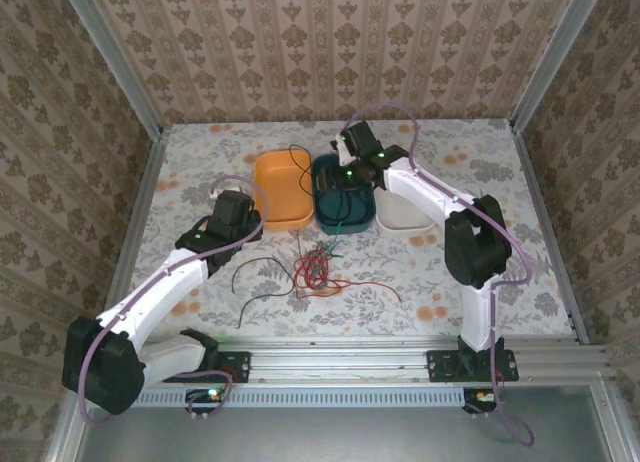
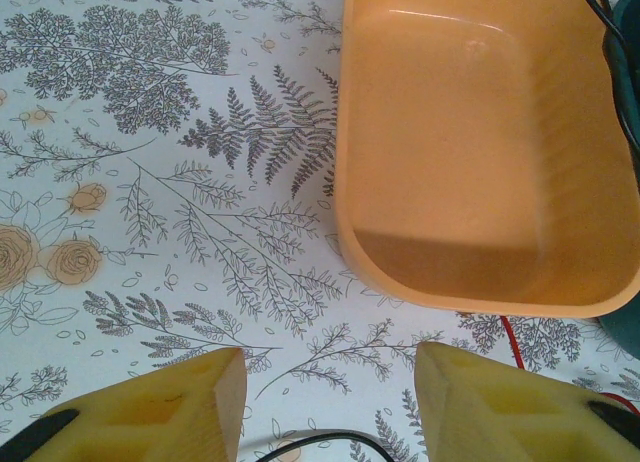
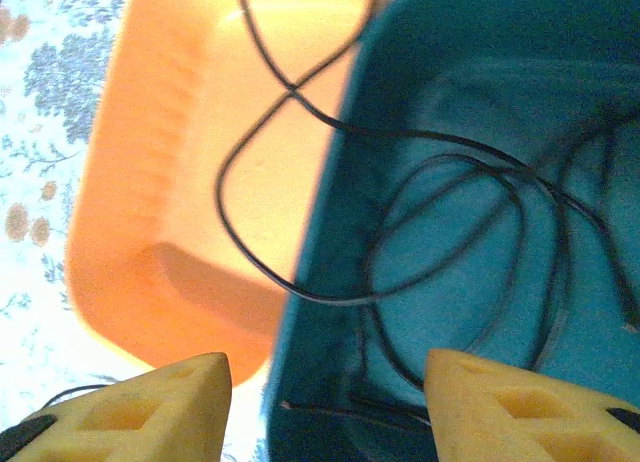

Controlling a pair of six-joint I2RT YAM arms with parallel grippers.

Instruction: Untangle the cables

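A tangle of red, green and black cables (image 1: pixel 316 266) lies on the floral tablecloth in front of the bins. A separate black cable (image 1: pixel 252 272) curves to its left. Black cables (image 3: pixel 470 232) are looped inside the teal bin (image 3: pixel 420 112), and one strand drapes over into the orange bin (image 3: pixel 180 182). My left gripper (image 2: pixel 330 402) is open over bare cloth just short of the orange bin (image 2: pixel 480 152), with a black cable (image 2: pixel 320 440) and a red cable (image 2: pixel 510 340) near its fingers. My right gripper (image 3: pixel 330 407) hangs open above the teal bin's left edge, holding nothing.
A white bin (image 1: pixel 402 212) stands to the right of the teal bin (image 1: pixel 340 192), and the orange bin (image 1: pixel 282 190) to its left. Patterned walls enclose the table. An aluminium rail (image 1: pixel 340 357) runs along the near edge.
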